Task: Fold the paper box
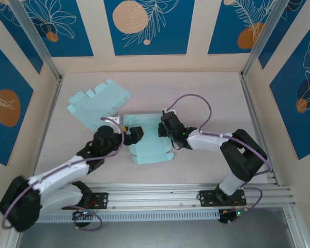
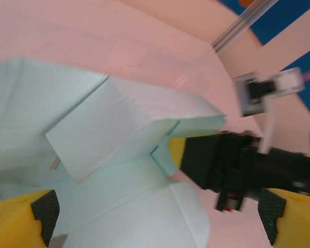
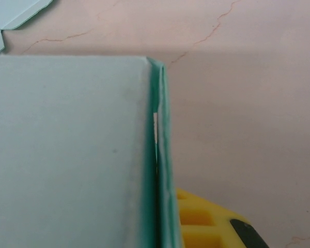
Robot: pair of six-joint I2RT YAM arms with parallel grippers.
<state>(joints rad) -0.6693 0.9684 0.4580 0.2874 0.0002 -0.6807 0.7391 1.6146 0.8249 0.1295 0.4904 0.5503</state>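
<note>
a half-folded pale green paper box point(image 1: 150, 149) is lying in the middle of the tabletop point(image 1: 206, 93), the left gripper point(image 1: 134, 135) hovering at its left edge with jaws spread wide and holding nothing, while the right gripper point(image 1: 164, 132) is clamping tight on its raised right flap.

Paper box point(image 1: 150, 150) pale mint, table point(image 1: 206, 93) pinkish — walls point(image 1: 165, 31) blue with orange discs, white leaves.

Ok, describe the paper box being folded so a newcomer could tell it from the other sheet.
Start at the middle of the pink table. The paper box lies there, pale green-blue, with the right hand shut on its edge. Unlike the flat sheet at far left, its panels stand up.
</note>
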